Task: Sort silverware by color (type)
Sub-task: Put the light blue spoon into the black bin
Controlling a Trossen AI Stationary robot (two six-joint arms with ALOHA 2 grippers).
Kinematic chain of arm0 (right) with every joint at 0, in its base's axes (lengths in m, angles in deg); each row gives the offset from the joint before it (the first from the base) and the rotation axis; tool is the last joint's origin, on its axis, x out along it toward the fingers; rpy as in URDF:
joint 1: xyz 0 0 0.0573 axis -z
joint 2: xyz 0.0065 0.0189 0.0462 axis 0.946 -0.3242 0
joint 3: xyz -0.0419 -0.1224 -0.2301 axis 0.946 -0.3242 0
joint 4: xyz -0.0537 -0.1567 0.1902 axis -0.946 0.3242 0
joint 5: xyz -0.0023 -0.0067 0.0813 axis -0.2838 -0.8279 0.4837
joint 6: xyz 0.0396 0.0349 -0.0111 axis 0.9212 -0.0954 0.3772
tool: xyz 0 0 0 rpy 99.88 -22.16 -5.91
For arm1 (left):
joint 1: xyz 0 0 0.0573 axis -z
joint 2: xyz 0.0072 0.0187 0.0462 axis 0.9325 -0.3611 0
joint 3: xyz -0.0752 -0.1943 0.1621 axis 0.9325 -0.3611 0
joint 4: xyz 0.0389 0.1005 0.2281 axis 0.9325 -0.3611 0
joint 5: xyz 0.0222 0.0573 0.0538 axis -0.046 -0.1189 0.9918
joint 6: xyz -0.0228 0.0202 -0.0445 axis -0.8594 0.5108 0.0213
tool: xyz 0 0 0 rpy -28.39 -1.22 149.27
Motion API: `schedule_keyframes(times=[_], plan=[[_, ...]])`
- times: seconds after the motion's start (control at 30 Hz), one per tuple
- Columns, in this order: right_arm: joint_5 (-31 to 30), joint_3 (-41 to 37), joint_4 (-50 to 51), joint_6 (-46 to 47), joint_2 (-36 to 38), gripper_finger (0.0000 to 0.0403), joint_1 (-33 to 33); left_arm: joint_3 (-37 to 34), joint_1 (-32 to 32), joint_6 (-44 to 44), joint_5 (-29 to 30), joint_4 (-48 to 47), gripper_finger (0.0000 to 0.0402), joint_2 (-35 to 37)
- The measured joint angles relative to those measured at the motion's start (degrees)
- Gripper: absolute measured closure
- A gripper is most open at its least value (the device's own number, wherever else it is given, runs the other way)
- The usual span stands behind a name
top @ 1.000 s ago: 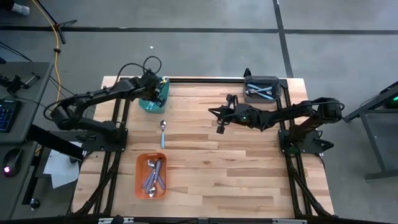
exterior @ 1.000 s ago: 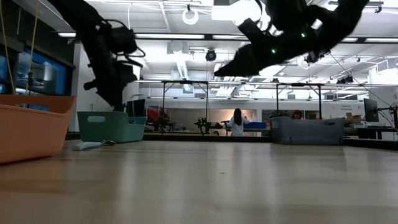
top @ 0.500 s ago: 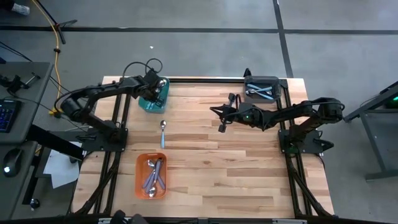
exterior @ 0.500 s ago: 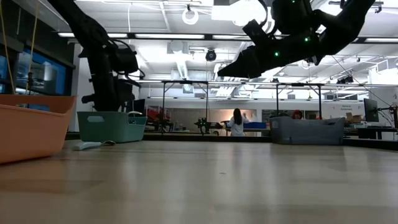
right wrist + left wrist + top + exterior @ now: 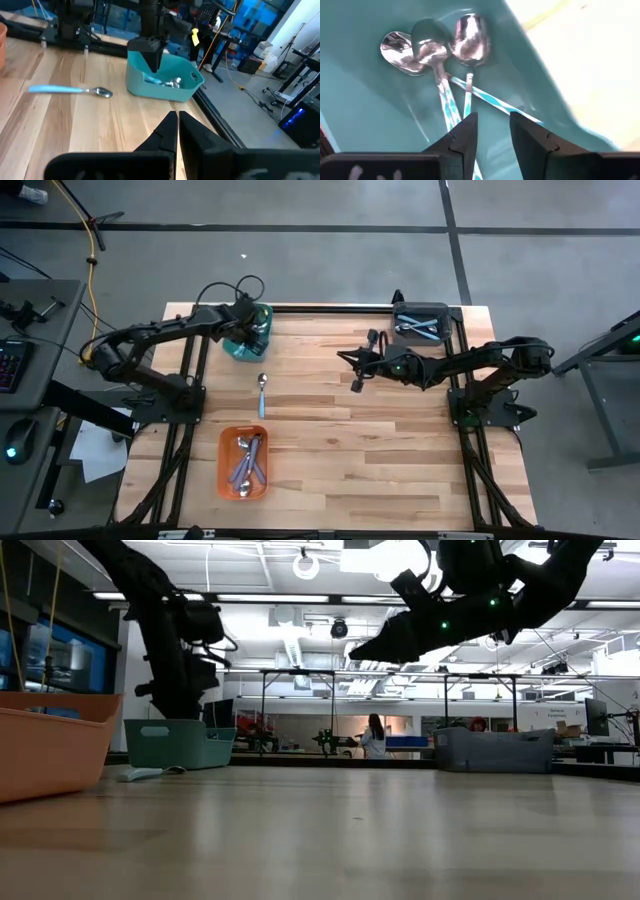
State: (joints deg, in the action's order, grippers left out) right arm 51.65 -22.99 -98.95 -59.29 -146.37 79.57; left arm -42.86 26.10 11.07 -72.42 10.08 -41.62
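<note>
From up top I see the wooden table [image 5: 340,450] standing on a grey concrete floor [image 5: 300,270] crossed by dark seams. A desk [image 5: 25,350] sits off its left edge, and a yellow cable [image 5: 92,240] trails across the floor beyond the far left corner. Looking level across the tabletop, I get a big hall with long ceiling lights [image 5: 300,598], blue-lit windows [image 5: 60,665] on the left, and a person [image 5: 374,736] standing far back among work tables.
</note>
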Motion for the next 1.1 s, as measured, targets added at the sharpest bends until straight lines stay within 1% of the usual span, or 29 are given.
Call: schedule_keyframes(times=[0.13, 0.23, 0.4, 0.53, 0.63, 0.7, 0.8, 0.97, 1.1], plan=[[0.0, 0.0, -1.7, -0.1, 0.0, 0.0403, 0.0, 0.0, 3.4, -2.8, 0.1, -2.3, 0.0292, 4.4], [0.0, 0.0, -2.1, -0.1, 0.0, 0.0403, 0.0, 0.0, 7.5, -5.1, 0.1, -4.8, 0.0291, 8.3], [0.0, 0.0, -2.0, -0.1, 0.0, 0.0403, 0.0, 0.0, 17.3, -11.3, 0.3, -9.7, 0.029, 14.1], [0.0, 0.0, -2.1, 0.0, 0.0, 0.0403, 0.0, 0.0, 26.7, -18.4, 2.4, -12.3, 0.029, 16.2], [0.0, 0.0, -2.1, 0.0, 0.0, 0.0403, 0.0, 0.0, 33.4, -24.5, 4.8, -13.9, 0.029, 16.1], [0.0, 0.0, -2.1, 0.0, 0.0, 0.0403, 0.0, 0.0, 37.1, -28.3, 5.3, -14.7, 0.0289, 15.3], [0.0, 0.0, -2.1, 0.2, 0.0, 0.0403, 0.0, 0.0, 41.0, -33.6, 5.4, -15.6, 0.0288, 13.5], [-0.1, 0.0, -2.1, 1.0, 0.0, 0.0403, 0.0, 0.0, 43.6, -41.3, 6.2, -15.0, 0.0288, 8.5], [-0.1, 0.0, -2.1, 1.2, 0.0, 0.0403, 0.0, 0.0, 43.5, -42.3, 6.1, -11.1, 0.0274, 3.4]])
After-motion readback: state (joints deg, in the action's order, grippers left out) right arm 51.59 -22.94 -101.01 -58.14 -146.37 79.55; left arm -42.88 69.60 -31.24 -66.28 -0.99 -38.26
